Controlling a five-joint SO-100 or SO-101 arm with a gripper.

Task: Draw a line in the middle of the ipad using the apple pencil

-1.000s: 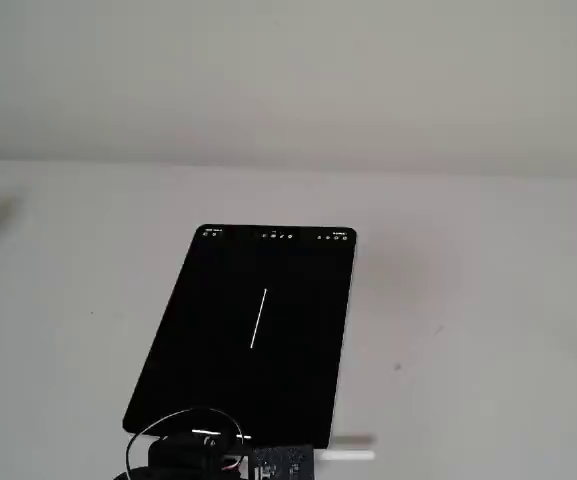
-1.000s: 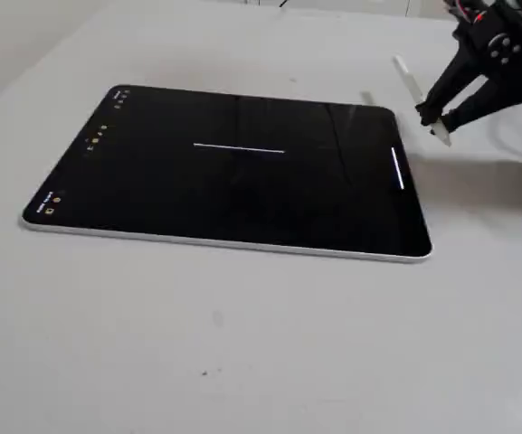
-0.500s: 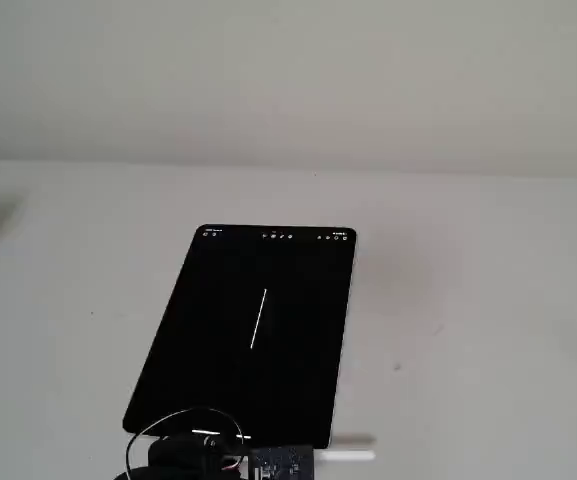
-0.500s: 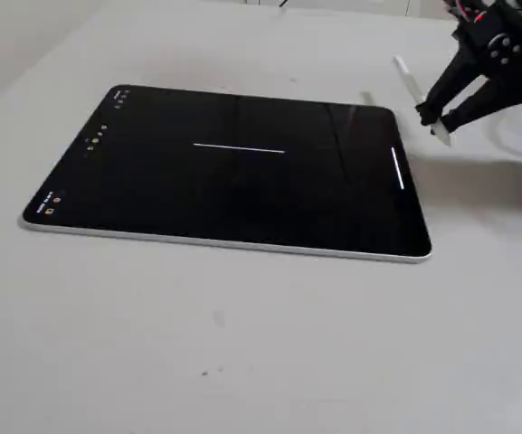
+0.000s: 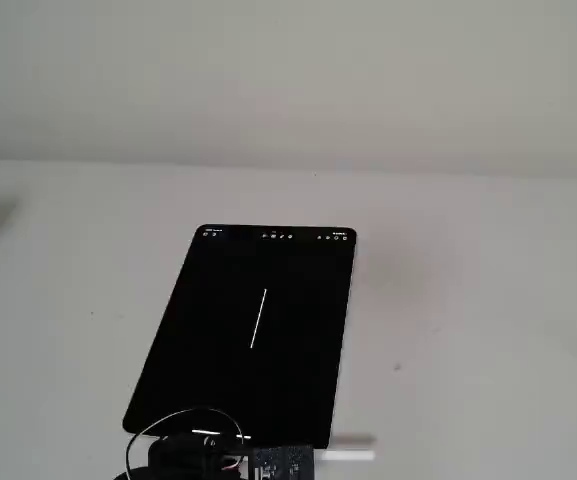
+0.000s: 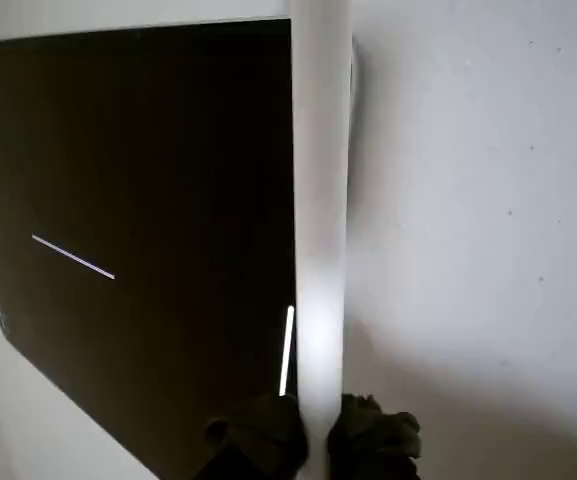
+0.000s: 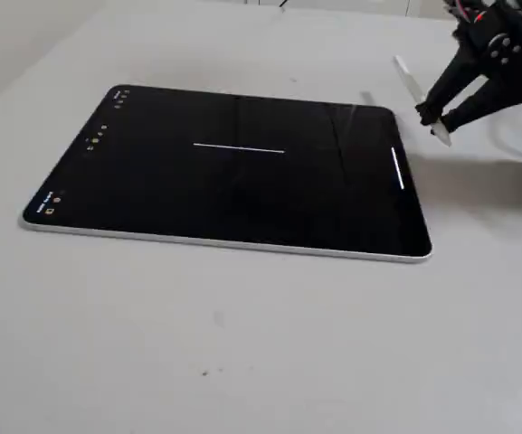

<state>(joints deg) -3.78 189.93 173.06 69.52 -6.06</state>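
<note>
Your gripper (image 7: 434,120) pinches the apple pencil (image 7: 412,88) just off the ipad (image 7: 197,194), seemingly clear of the glass; the line (image 7: 239,149) sits mid-screen, well away from the tip.

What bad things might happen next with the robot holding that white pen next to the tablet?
1. The pincer grips the apple pencil near one end, so the long free part might tilt or slip out.
2. The line is already on the ipad. If the pencil swings back over the screen, it might leave a stray mark.
3. The pencil hangs close to the ipad's edge; a low move might bump it.
</note>
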